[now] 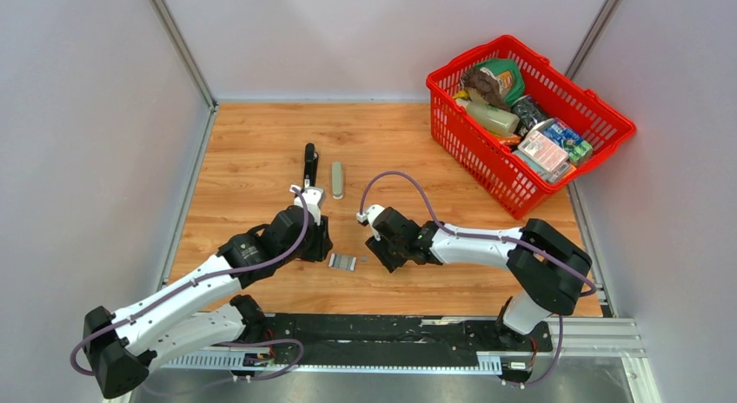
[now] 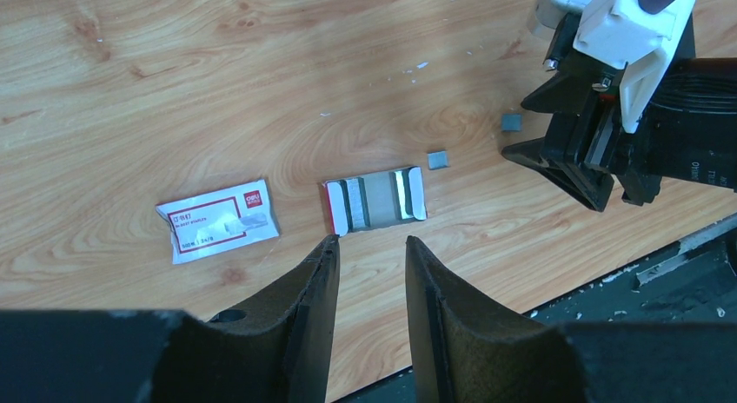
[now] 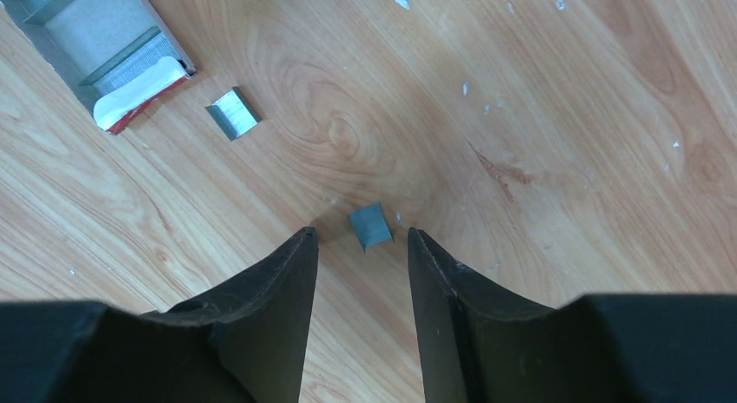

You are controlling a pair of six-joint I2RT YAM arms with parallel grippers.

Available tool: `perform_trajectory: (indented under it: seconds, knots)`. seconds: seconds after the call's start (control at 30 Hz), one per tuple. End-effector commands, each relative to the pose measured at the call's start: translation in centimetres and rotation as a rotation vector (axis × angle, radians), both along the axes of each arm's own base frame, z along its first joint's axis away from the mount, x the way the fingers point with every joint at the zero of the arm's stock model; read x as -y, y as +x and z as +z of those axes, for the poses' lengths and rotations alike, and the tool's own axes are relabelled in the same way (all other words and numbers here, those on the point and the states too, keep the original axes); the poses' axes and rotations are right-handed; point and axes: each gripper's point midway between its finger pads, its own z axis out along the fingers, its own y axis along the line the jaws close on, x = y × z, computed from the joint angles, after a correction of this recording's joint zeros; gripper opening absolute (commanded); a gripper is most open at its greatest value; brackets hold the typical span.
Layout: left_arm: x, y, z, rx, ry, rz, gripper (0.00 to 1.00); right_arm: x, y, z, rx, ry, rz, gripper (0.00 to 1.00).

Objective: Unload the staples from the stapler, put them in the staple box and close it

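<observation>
- Pickup step, I judge: right end effector [image 3: 362, 235] spread astride a staple bit [image 3: 371, 227]; next, pinch squarely.
- Left end effector [image 2: 372, 241] spread, empty, box [image 2: 374, 199] at 12 o'clock.

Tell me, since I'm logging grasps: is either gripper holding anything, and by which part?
Nothing is held. The right gripper has its jaws apart around a loose staple bit, not gripping it; the left gripper is empty.

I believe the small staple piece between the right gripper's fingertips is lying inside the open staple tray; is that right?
Not quite. The staple piece between the right gripper's fingertips lies on the bare wooden table, apart from the open staple tray, as the right wrist view shows.
</observation>
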Motion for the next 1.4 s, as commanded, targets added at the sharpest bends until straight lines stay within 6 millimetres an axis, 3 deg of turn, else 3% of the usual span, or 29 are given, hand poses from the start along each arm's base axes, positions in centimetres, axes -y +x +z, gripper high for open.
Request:
perform_trajectory:
  seconds: [0.0,0.53,1.37]
  knots:
    - [1.1,0.6,1.7,0.032,-0.057,-0.006,0.42,2.0,-0.4,-0.7,-0.015,-0.059,-0.047,0.45]
    - [0.4,0.0,1.3,0.022,-0.058,0.01,0.42,0.3,0.2,-1.3,-0.022,-0.045,-0.022,0.44]
    - [0.2,-0.2,0.9,0.02,-0.062,0.012,0.42,1.4,-1.0,-1.9,-0.047,-0.111,-0.09,0.26]
